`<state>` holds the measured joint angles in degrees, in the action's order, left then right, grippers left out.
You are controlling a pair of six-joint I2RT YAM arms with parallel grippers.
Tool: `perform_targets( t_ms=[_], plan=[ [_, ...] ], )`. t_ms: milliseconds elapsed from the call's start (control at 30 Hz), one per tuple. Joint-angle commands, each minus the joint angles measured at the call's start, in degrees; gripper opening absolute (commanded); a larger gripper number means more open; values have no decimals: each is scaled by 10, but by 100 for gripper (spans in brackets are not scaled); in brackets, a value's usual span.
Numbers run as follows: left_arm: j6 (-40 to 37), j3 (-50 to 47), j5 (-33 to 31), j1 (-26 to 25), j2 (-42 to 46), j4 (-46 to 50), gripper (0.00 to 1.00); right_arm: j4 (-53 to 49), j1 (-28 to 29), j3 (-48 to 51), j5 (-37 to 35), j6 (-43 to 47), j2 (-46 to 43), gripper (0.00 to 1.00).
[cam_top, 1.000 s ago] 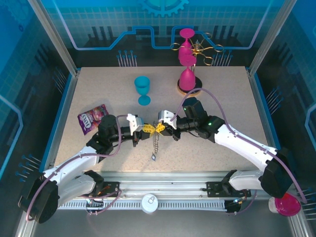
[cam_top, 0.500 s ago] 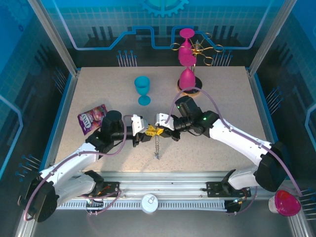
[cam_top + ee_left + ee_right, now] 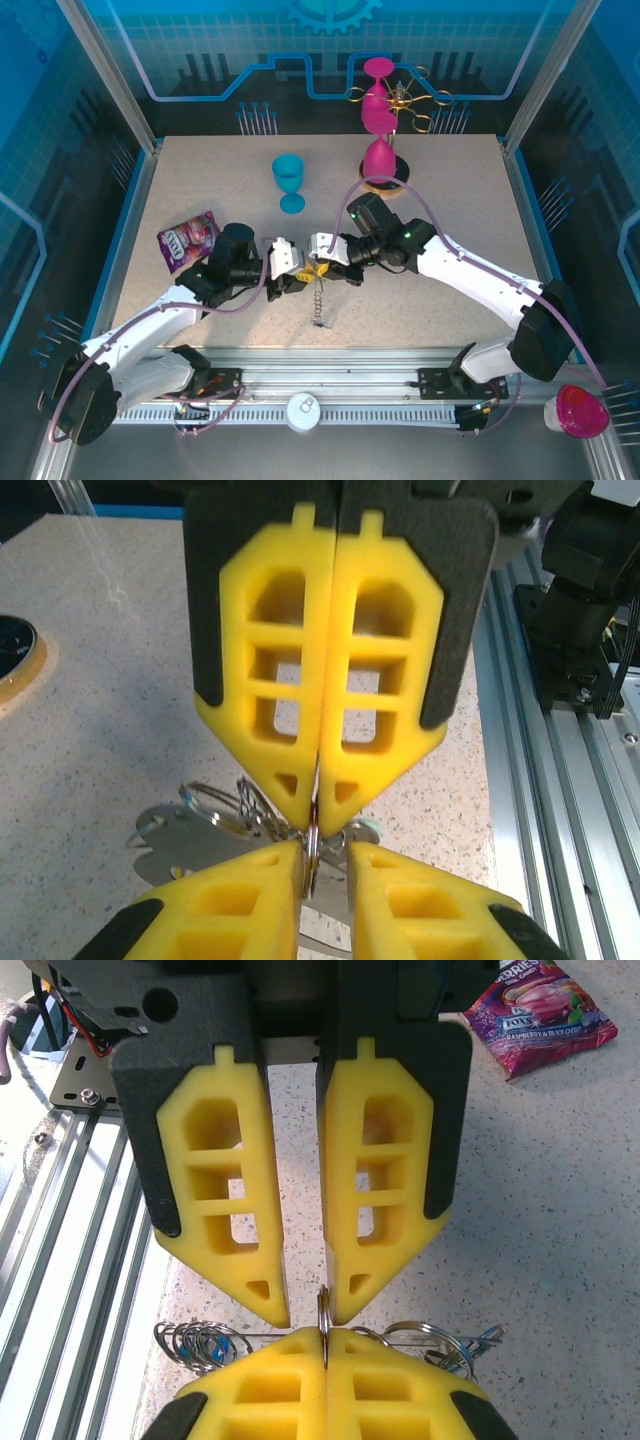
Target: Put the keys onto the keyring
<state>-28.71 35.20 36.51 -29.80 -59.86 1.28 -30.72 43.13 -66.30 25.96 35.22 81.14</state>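
While the purple snack packet (image 3: 187, 240) lay flat toward the left side of the table (image 3: 460, 210), well apart from everything else, the left gripper (image 3: 302, 273) reached in to its right, near the middle of the table. Its yellow pads (image 3: 220, 1260) stood slightly apart with a narrow slot between them, and they gripped nothing. Seen from the right wrist, the thin edge of the keyring (image 3: 323, 1308) sat at the mouth of that slot, closer to one pad than the other.

Behind this gripper, the blue goblet (image 3: 289, 182) stood upright on the table. Tip to tip with the left gripper was the right gripper (image 3: 328, 266), its jaws pressed tight together on the keyring, whose edge poked out from the seam between the pads. From the ring a short metal chain (image 3: 318, 300) hung toward the near edge; whether its end touched the tabletop could not be told.

In the left wrist view, silvery keys (image 3: 175, 842) and several wire loops (image 3: 215, 802) were bunched just beside the pinched ring. Whether the keys were threaded on the ring could not be made out.

Further right and back, pink goblets (image 3: 379, 158) sat on a stand at the far edge. A pink cup (image 3: 580, 412) rested off the table past its near right corner.
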Motion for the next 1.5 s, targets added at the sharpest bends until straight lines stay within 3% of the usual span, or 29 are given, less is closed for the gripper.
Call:
perform_targets(
  t_ms=[0,67,233,500,633,700,1233,1367,1467],
  plan=[
    [-13,16,-6,-4,-9,18,19,-1,9,-24,22,7,5,0],
    [-13,17,-6,-5,-14,14,17,7,9,-23,29,1,5,0],
    [-8,12,-6,-4,-14,-14,0,15,11,-20,38,-7,9,0],
    [22,-3,11,-4,-7,-57,0,49,2,-2,48,-38,-2,0],
    [44,-21,12,-3,2,-95,0,119,-28,51,65,-102,-45,24],
    [50,-29,13,-3,5,-108,0,117,-30,67,57,-108,-56,30],
    [55,-46,33,-3,22,-138,0,166,-28,110,55,-137,-69,28],
    [55,-46,35,-3,22,-141,0,185,-28,116,73,-143,-70,22],
    [55,-45,38,-3,20,-142,0,193,-28,117,86,-146,-68,11]
  ],
)
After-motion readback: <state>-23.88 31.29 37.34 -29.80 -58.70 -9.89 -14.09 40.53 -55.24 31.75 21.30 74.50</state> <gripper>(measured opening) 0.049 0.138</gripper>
